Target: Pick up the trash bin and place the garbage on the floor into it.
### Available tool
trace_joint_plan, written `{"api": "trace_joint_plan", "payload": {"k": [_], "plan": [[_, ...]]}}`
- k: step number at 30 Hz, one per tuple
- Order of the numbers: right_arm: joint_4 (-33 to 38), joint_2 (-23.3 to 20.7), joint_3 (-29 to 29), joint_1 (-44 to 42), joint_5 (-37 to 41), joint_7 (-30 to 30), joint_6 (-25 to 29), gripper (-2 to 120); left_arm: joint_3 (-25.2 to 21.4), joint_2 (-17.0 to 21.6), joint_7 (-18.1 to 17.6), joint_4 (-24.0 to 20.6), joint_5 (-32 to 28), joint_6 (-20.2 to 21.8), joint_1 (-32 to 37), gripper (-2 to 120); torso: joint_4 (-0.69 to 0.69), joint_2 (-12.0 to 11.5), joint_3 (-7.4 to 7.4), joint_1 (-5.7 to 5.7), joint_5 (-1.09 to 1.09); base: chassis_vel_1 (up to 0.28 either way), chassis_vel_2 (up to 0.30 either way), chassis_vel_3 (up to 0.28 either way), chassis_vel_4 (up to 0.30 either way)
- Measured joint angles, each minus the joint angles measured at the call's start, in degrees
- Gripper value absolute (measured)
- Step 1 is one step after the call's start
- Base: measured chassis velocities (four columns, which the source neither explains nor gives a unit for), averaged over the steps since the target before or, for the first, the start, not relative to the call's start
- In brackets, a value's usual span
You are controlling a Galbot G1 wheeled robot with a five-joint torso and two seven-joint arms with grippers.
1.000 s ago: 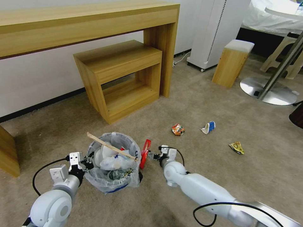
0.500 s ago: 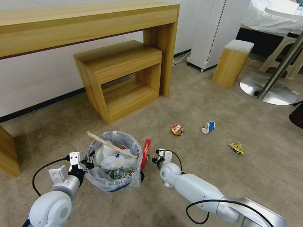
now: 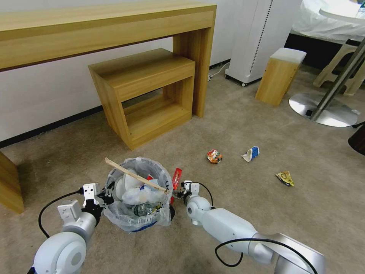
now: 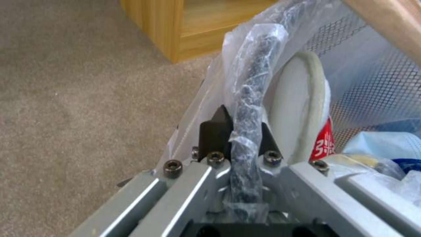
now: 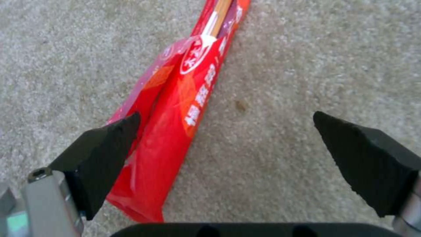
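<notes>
The trash bin (image 3: 138, 213), lined with a crinkly plastic bag, is near me on the beige floor (image 3: 235, 125). It holds a white slipper (image 4: 302, 105), wrappers and a wooden stick (image 3: 133, 176) lying across the top. My left gripper (image 3: 104, 198) is shut on the bag-covered bin rim (image 4: 256, 65). My right gripper (image 5: 226, 117) is open and low over the carpet. One of its fingertips (image 5: 118, 131) is above a long red wrapper (image 5: 180, 108) that lies right beside the bin (image 3: 175, 179). Farther right lie an orange packet (image 3: 214, 156), a blue-white paper cup (image 3: 251, 153) and a yellow packet (image 3: 285, 177).
A long wooden desk (image 3: 106, 26) and a small wooden side table (image 3: 148, 95) stand behind the bin by the wall. At the back right are a white appliance (image 3: 262, 38), a wooden stool (image 3: 279, 76) and a round metal stand base (image 3: 323, 108).
My right arm has swung left toward the bin, bringing its open gripper up to the red wrapper. The left gripper and the bin have hardly moved.
</notes>
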Motion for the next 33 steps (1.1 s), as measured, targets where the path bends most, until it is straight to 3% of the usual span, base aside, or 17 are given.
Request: {"api": "trace_joint_plan", "payload": {"k": [10,13,17,24,33], "plan": [[-2.65,2.76,-0.92,0.61,-1.47,-1.15,-0.34,100,0.25,-0.56,0.39,-0.25,0.28,-0.37,0.08,0,0.0,0.0,0.0,0.0,-0.01,0.0,0.0,0.0,0.0],[-4.04,3.69,-2.17,1.07,-3.02,-2.4,-0.25,97,0.25,-0.7,0.56,-0.25,0.33,-0.52,0.08,0,0.0,0.0,0.0,0.0,0.0,0.0,0.0,0.0,0.0],[-6.08,5.17,-2.6,1.71,-3.97,-2.26,-1.71,86,0.26,-1.13,0.74,-0.3,0.44,-0.76,0.07,0,0.01,0.0,0.0,0.0,0.0,0.0,0.0,0.0,0.0],[-9.48,6.79,-2.12,2.1,-6.16,-2.26,-2.59,83,0.25,-1.41,1.1,-0.68,0.83,-1.15,0.61,0,0.01,0.0,0.0,0.0,0.0,0.0,0.0,0.0,0.0],[-11.54,6.44,-1.77,1.67,-8.59,-5.18,-1.47,55,0.21,-1.74,1.56,-1.28,1.19,-1.76,1.24,0,0.0,0.0,-0.01,0.0,0.0,0.0,0.0,0.0,0.0]]}}
